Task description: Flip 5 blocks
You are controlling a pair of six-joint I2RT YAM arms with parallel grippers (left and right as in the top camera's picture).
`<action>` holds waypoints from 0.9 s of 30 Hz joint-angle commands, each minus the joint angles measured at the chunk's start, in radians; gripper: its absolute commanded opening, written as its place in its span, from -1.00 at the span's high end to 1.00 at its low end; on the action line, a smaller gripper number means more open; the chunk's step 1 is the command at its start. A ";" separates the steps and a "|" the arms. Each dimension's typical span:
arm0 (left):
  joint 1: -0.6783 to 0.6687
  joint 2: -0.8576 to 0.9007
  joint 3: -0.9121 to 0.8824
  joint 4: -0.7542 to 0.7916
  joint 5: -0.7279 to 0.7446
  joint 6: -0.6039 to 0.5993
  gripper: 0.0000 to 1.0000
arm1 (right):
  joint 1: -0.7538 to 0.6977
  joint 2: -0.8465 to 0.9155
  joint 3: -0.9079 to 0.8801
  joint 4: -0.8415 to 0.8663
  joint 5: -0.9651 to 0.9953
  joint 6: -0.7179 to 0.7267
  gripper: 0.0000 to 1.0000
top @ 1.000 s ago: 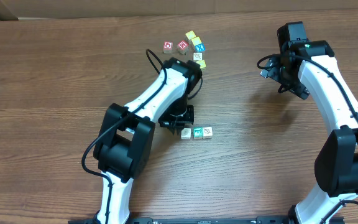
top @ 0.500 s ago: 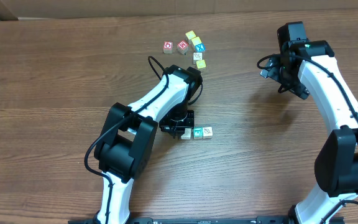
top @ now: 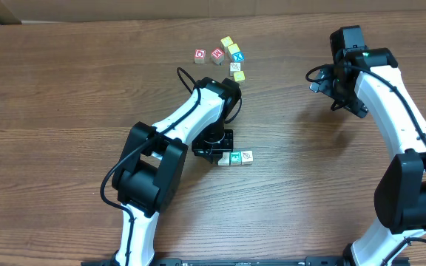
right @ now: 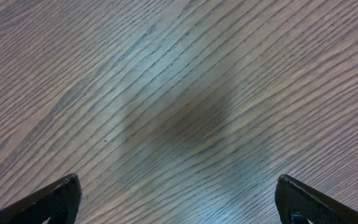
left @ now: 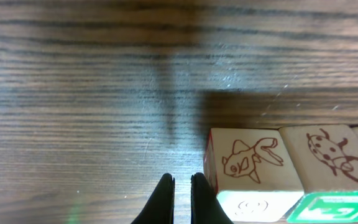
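Blocks (top: 234,157) sit in a row mid-frame on the counter (top: 58,111), shut left jaws just beside the fish block (left: 247,163), likely ready to nudge it over next, while right jaws hang open, empty.

Seven pale letter blocks (top: 234,54) cluster loosely at the far side — a touching row of three (top: 236,157) lies nearer

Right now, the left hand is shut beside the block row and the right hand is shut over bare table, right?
No: the right hand is open, as the right wrist view shows. The left hand is shut beside the block row.
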 commanded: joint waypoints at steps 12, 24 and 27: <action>-0.001 -0.024 -0.008 0.045 0.011 -0.039 0.92 | 0.002 -0.023 0.005 0.006 0.005 0.000 -1.00; 0.000 -0.024 -0.008 0.057 0.030 -0.045 0.91 | 0.002 -0.023 0.005 0.006 0.004 0.000 -1.00; 0.008 -0.026 -0.002 0.047 0.029 -0.016 0.92 | 0.002 -0.023 0.005 0.006 0.004 0.001 -1.00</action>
